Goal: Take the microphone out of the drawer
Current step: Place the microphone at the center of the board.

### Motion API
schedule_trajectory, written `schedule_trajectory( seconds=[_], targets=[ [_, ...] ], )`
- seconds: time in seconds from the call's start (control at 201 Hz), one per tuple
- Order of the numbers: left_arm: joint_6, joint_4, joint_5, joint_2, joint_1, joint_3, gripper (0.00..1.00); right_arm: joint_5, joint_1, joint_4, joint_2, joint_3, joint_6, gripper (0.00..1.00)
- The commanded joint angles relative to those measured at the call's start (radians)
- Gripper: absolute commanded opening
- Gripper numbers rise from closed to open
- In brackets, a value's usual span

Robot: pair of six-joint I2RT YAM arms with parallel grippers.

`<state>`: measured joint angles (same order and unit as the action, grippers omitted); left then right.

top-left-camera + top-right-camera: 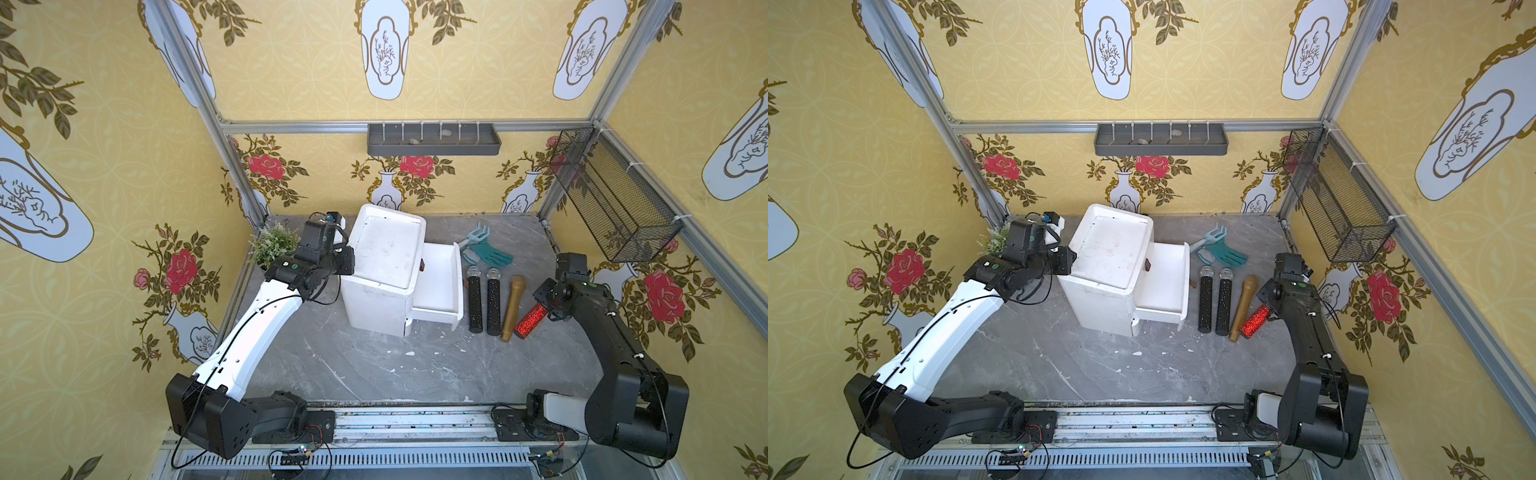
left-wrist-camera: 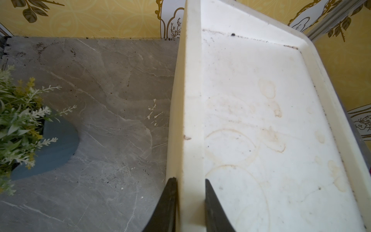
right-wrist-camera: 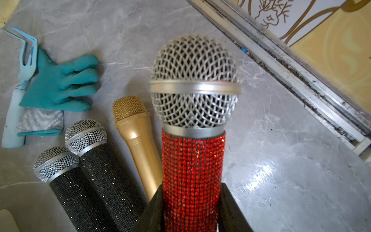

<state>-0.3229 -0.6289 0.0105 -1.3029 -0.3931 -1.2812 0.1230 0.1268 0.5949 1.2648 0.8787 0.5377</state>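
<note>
No text, brand, number or sign can be read in any view. The red rhinestone microphone (image 3: 192, 170), close in the right wrist view, shows no legible lettering. The left arm's green sticker (image 1: 294, 266) and the right arm's green sticker (image 1: 585, 284) are too small to read.

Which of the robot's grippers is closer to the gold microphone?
Right. The right gripper holds the red microphone just beside the gold microphone; the left gripper clamps the rim of the white cabinet, on its left side.
</note>
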Motion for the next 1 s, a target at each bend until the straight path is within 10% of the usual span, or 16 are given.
schedule_trajectory(
  seconds=[0.0,0.996],
  targets=[
    [-0.032,-0.067,0.027,-0.014,0.001,0.015,0.0,-0.034,0.007,-0.06,0.016,-0.029,-0.015,0.3],
    [-0.041,-0.064,0.028,-0.018,0.001,0.019,0.0,-0.178,0.008,-0.224,0.226,-0.112,-0.073,0.41]
  ],
)
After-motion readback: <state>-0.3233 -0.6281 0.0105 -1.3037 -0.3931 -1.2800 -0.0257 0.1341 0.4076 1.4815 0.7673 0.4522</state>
